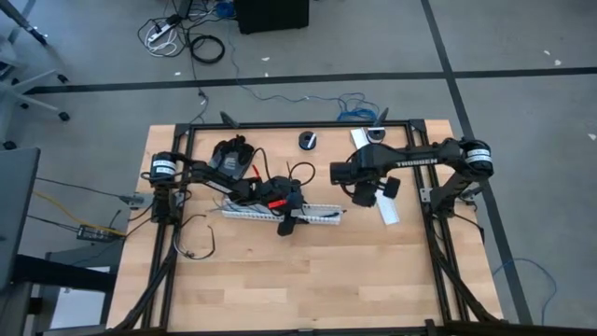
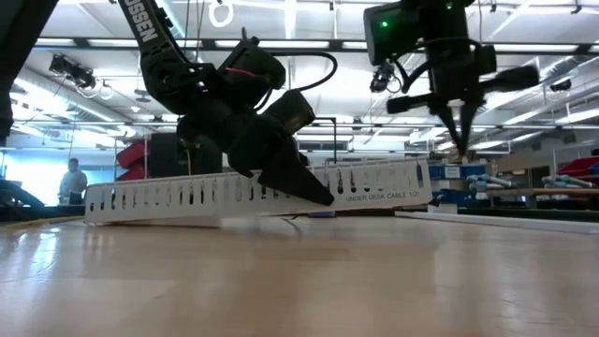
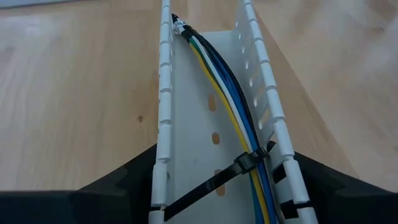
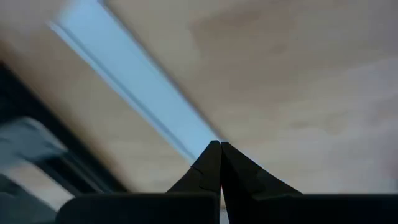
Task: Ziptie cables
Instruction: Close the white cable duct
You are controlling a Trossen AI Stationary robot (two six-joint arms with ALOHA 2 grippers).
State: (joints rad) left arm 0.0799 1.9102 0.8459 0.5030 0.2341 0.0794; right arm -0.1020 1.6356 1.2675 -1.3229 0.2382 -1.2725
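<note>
A white slotted duct (image 1: 322, 217) is at the table's middle. Inside it runs the cables' bundle (image 3: 230, 106) of blue, yellow, white and black wires. A black ziptie (image 3: 249, 163) is looped round the bundle, and its tail slants across the duct floor. The bundle's far end rises against one side wall. My left gripper (image 3: 225, 155) straddles the duct just at the ziptie. To the right, my right gripper (image 2: 460, 140) is shut and points down, well above the table. It hangs over a white flat strip (image 1: 387, 210) with nothing between its fingers. My left gripper has the duct between its two fingers, one finger against the outside of each side wall (image 3: 160, 168). It comes slanting down from the table's left and points along the duct. The duct is tilted, its right end held up off the table, and one fingertip (image 2: 316, 194) reaches down near the tabletop.
A small round black object (image 1: 308, 140) sits near the far edge, and a dark bundle (image 1: 230, 154) lies at the far left. A loose thin wire (image 1: 196, 238) curls near the left rail. Black frame rails border the table, and bare wood stretches along the near side.
</note>
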